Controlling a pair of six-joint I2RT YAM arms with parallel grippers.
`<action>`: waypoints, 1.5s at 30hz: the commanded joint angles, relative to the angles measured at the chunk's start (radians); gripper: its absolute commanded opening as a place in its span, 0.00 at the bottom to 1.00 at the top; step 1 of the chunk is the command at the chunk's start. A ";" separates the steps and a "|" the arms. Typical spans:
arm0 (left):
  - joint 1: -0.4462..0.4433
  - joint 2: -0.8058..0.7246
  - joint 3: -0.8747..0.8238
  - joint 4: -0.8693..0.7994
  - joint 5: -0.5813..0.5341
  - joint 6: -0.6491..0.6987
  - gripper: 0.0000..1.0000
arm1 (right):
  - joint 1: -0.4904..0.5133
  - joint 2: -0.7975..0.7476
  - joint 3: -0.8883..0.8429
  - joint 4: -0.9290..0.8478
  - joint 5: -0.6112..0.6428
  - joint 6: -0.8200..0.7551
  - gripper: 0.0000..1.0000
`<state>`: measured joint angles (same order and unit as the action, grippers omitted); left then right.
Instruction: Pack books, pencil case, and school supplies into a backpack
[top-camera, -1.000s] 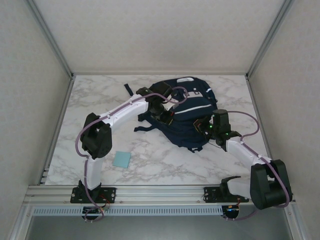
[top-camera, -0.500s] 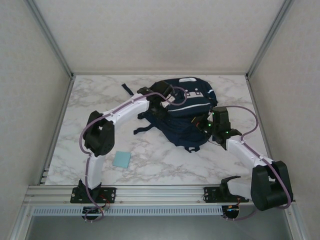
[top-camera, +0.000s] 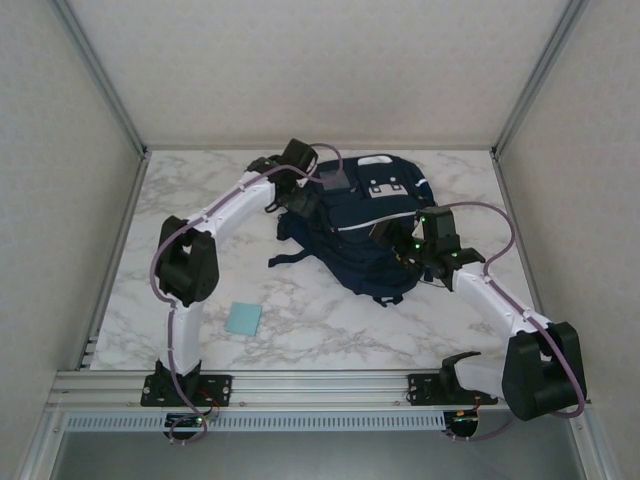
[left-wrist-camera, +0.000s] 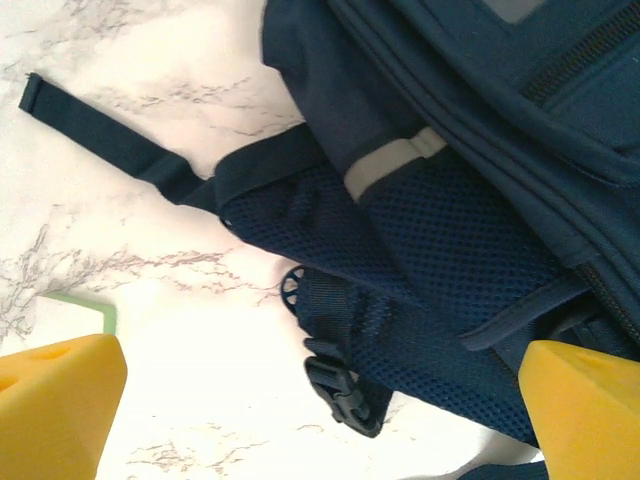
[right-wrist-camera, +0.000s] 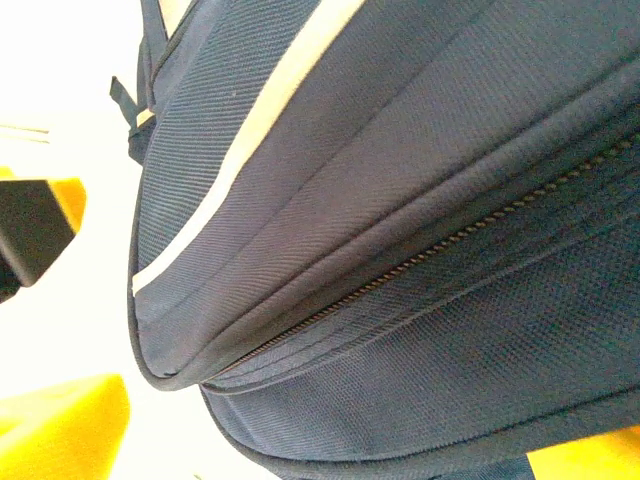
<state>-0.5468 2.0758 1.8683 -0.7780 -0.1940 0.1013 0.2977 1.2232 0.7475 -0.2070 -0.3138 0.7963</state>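
- A large navy-blue fabric backpack with thin white stripes and a grey patch lies flat at the far middle of the white marble-patterned table, both arms reaching over it.
- The left gripper hovers at the bag's far-left edge. Its yellow fingers are spread wide and hold nothing.
- Under that gripper, in the left wrist view, are the bag's dark mesh shoulder strap, a black plastic buckle and a loose black webbing strap trailing across the marble.
- A pale green flat corner shows beside the left finger. It is part of the light-blue square pad.
- The right gripper sits at the bag's near-right side, its jaws apart and the navy fabric lying between the yellow fingers.
- The right wrist view shows a white stripe and a zip whose visible stretch is closed.
- A small light-blue square pad lies on the marble near the left arm, well apart from the bag.
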 joint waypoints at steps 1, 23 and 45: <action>0.103 -0.038 0.014 -0.034 0.074 0.001 1.00 | 0.007 0.005 0.051 -0.092 0.031 -0.057 0.99; 0.450 0.168 0.068 -0.133 0.306 0.080 1.00 | 0.007 -0.065 0.076 -0.197 0.147 -0.035 0.99; 0.447 0.309 0.101 -0.181 0.232 0.051 0.71 | 0.006 -0.120 0.050 -0.217 0.201 -0.007 0.99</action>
<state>-0.0948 2.3489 1.9495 -0.9218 0.0685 0.1539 0.2989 1.1206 0.7933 -0.4095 -0.1303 0.7753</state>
